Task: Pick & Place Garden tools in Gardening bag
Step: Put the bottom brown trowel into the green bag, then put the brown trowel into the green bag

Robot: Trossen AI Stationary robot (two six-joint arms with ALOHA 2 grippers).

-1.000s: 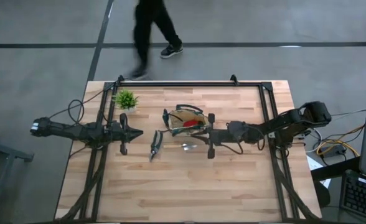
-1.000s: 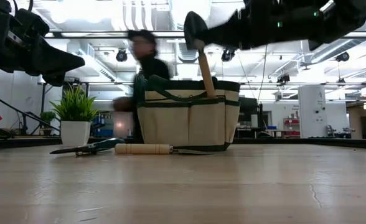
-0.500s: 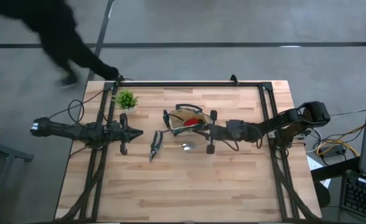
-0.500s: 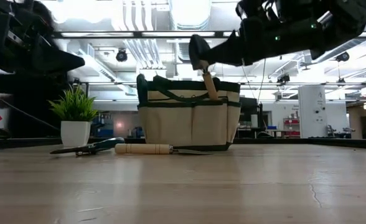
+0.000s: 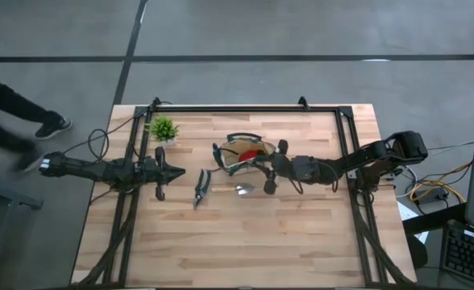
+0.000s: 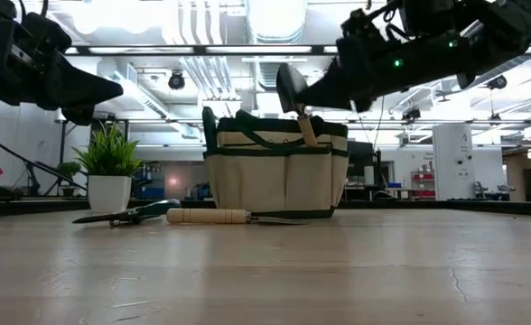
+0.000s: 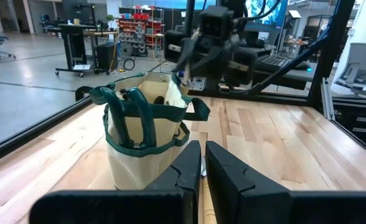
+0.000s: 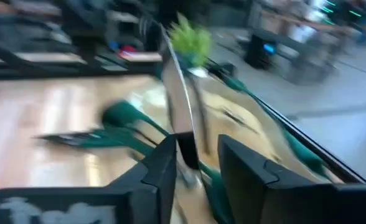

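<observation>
The tan gardening bag (image 5: 239, 153) with green trim stands mid-table, a red-headed tool (image 5: 249, 156) inside it. My right gripper (image 5: 259, 164) hovers over the bag's right rim with its fingers apart around a wooden-handled tool (image 6: 306, 129) that leans in the bag. A pruner (image 5: 201, 187) and a wooden-handled trowel (image 6: 208, 216) lie flat on the table in front of the bag. My left gripper (image 5: 178, 171) waits shut, to the left of the bag, holding nothing. My right gripper (image 8: 195, 155) has the tool's grey metal part (image 8: 184, 134) between its parted fingers, lying against one finger (image 8: 164, 168) with a gap to the other. The fingers come nearly level from the table's right. The tool stands tilted, with its wooden handle (image 6: 307, 132) down inside the bag.
A small potted plant (image 5: 163, 129) stands at the far left of the table. A black frame (image 5: 245, 108) runs along the table's far edge and sides. A person's legs (image 5: 11, 121) show on the floor beyond the table's left side.
My right gripper has swung to point more toward the table's far side and sunk a little toward the bag. The wooden handle below it has gone deeper into the bag. A person has walked leftward past the table's far edge.
</observation>
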